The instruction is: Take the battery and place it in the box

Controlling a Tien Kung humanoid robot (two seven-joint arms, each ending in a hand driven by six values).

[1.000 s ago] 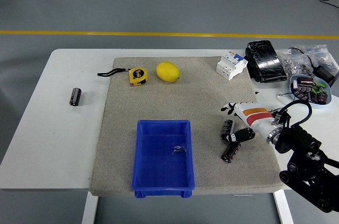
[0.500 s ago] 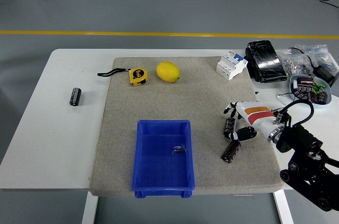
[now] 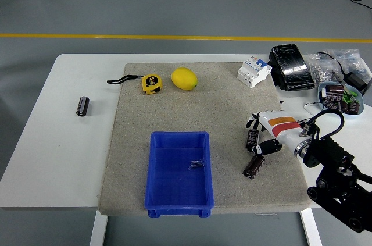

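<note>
A dark cylindrical battery (image 3: pixel 251 139) lies on the grey mat right of the blue box (image 3: pixel 179 198). My right hand (image 3: pixel 258 133) comes in from the lower right. Its fingers (image 3: pixel 250 120) and thumb curl around this battery, low over the mat. A second battery (image 3: pixel 253 166) lies on the mat just below the hand. A third battery (image 3: pixel 83 106) lies on the bare table at the far left. The box holds a few small metal pieces (image 3: pixel 196 164). My left hand is out of view.
A yellow tape measure (image 3: pixel 151 83) and a lemon (image 3: pixel 184 78) lie at the mat's back. A white breaker (image 3: pixel 254 71), a black pack (image 3: pixel 290 67), bags of parts (image 3: pixel 331 66) and a blue bowl (image 3: pixel 340 97) crowd the back right.
My right hand has shifted slightly to the right, and the battery in its fingers has moved a little right with it. Nothing else has moved.
</note>
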